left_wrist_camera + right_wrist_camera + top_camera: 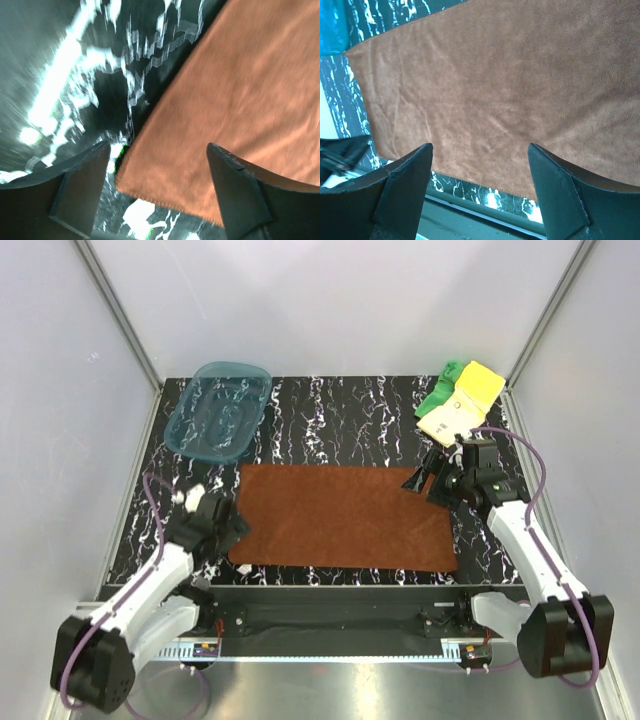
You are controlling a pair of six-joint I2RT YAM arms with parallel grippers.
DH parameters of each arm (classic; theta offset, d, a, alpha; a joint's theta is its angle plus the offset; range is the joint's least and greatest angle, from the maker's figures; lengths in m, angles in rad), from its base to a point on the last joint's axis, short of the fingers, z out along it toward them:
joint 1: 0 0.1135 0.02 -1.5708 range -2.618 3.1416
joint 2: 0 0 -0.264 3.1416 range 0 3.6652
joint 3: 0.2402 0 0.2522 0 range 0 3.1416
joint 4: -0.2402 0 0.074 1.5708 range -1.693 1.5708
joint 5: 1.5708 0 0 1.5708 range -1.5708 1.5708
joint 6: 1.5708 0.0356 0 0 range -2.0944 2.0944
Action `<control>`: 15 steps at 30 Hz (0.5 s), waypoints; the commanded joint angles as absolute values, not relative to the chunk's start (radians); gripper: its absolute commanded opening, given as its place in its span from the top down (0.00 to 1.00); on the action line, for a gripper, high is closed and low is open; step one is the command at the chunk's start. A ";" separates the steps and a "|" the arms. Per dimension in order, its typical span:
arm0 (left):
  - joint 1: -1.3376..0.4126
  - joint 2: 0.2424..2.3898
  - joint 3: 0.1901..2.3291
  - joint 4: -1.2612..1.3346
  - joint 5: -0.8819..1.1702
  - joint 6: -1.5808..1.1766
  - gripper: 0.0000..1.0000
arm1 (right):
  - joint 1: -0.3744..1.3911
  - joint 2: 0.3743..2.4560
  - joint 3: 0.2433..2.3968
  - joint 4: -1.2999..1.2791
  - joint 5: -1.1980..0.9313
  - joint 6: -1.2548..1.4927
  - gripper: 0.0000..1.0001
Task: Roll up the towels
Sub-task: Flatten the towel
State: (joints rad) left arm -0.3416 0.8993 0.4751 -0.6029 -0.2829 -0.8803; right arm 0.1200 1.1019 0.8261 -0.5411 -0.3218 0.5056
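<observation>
The rust-brown towel (345,518) is seen spread flat in the middle of the table (330,420), with no roll begun. The pale yellow towel (462,405) and the green towel (438,395) are left piled together at the table's 1 o'clock corner, and the teal tray (218,412) is set at 11 o'clock.

The left gripper (157,150) is held over the brown towel's 8 o'clock corner with its jaws spread wide; nothing is pinched between them. The right gripper (480,147) is poised near the 2 o'clock corner, its jaws likewise spread and empty.

The step in hand is judged to be the start of the first roll: the cloth has been laid out and no edge has been gripped. For the next move, one short edge would probably have to be pinched by both grippers at its corners, lifted slightly and turned over onto the cloth, evenly on both sides, so that a straight roll is formed
</observation>
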 commanded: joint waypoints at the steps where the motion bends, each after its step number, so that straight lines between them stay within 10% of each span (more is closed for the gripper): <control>1: -0.344 0.816 0.362 -0.556 -0.128 -0.998 0.20 | 0.129 1.046 0.839 -0.577 -0.307 0.512 0.16; 15: -0.353 0.690 0.318 -0.660 -0.114 -1.052 0.36 | 0.129 1.023 0.856 -0.623 -0.325 0.500 0.17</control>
State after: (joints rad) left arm -0.3492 0.6647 0.2962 -0.6025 -0.1566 -1.0466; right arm 0.1223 1.0451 0.8261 -0.6064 -0.3244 0.5053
